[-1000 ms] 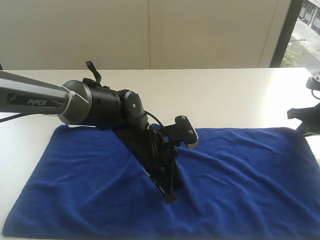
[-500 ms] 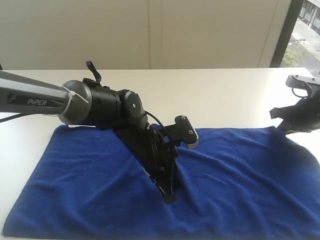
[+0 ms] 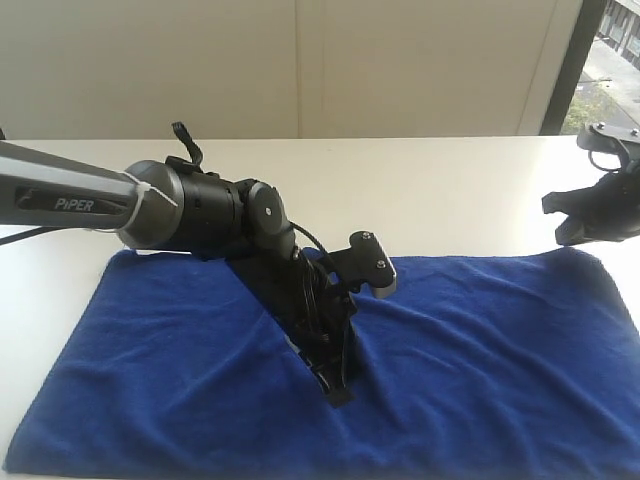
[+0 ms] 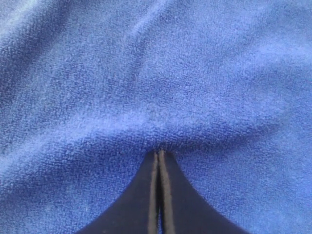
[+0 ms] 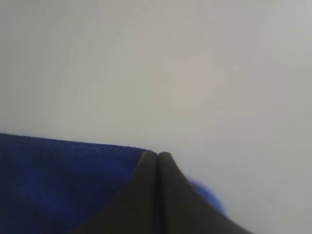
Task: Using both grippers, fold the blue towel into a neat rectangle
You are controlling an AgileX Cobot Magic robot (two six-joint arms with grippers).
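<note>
Left gripper (image 4: 159,155), jaws together, on blue towel (image 3: 480,350); right gripper (image 5: 157,155), likewise, seemingly above its corner; white table (image 3: 450,190) around.

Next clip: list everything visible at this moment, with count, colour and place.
blue towel: one, royal blue, spread out on the near part of the table
table: one, white, under and beyond the towel
wall: one, cream panels, behind the table
window: one, dark frame, far right corner
left arm: one, grey and black, marked PiPER, reaching in from the left
left hand: one, black, shut, tips on the towel's middle
right hand: one, black, shut, at the towel's far right corner
</note>
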